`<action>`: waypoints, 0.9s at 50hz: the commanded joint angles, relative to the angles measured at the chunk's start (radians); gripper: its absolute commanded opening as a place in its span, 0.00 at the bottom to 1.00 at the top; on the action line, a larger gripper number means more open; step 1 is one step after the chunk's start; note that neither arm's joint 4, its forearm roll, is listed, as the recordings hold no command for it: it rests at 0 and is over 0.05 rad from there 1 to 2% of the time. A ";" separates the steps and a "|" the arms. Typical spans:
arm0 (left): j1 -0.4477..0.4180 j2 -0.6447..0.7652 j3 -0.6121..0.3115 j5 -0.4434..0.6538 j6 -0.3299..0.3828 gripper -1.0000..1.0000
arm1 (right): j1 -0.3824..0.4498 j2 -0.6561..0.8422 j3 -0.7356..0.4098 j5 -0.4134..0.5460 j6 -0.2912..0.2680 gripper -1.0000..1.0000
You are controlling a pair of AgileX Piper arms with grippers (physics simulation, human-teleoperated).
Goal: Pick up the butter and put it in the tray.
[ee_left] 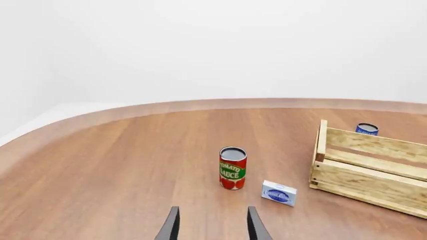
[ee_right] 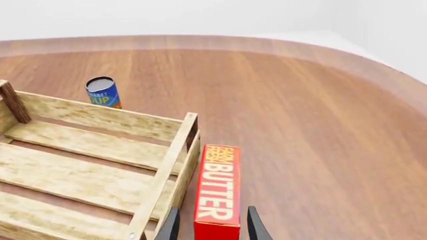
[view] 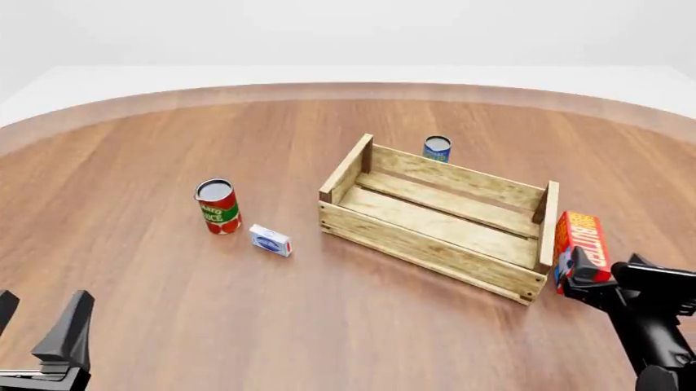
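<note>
The butter (view: 578, 238), a red carton with white lettering, lies on the table just right of the tray (view: 426, 243), a large wooden slat crate. In the right wrist view the butter (ee_right: 217, 185) lies alongside the tray's end wall (ee_right: 175, 165). My right gripper (view: 605, 269) is open, and its fingers stand on either side of the carton's near end (ee_right: 212, 227) without closing on it. My left gripper (view: 38, 314) is open and empty at the near left, far from both; it also shows in the left wrist view (ee_left: 212, 226).
A tomato sauce can (view: 218, 206) stands left of the tray with a small white-and-blue box (view: 270, 241) beside it. A blue can (view: 438, 148) stands behind the tray's far wall. The table's curved edge (view: 348, 88) runs along the back.
</note>
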 commanded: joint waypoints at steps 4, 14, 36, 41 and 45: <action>0.000 0.000 0.000 0.000 0.000 1.00 | -0.001 0.060 -0.036 0.000 0.005 1.00; 0.000 0.000 0.000 0.000 0.000 1.00 | -0.005 0.101 -0.055 0.000 0.011 1.00; 0.000 0.000 0.000 0.000 0.000 1.00 | -0.015 0.174 -0.087 0.000 0.009 1.00; 0.000 0.000 0.000 0.000 0.000 1.00 | -0.014 0.193 -0.096 0.000 0.011 1.00; 0.000 0.000 0.000 0.000 0.000 1.00 | -0.014 0.202 -0.100 0.000 0.013 1.00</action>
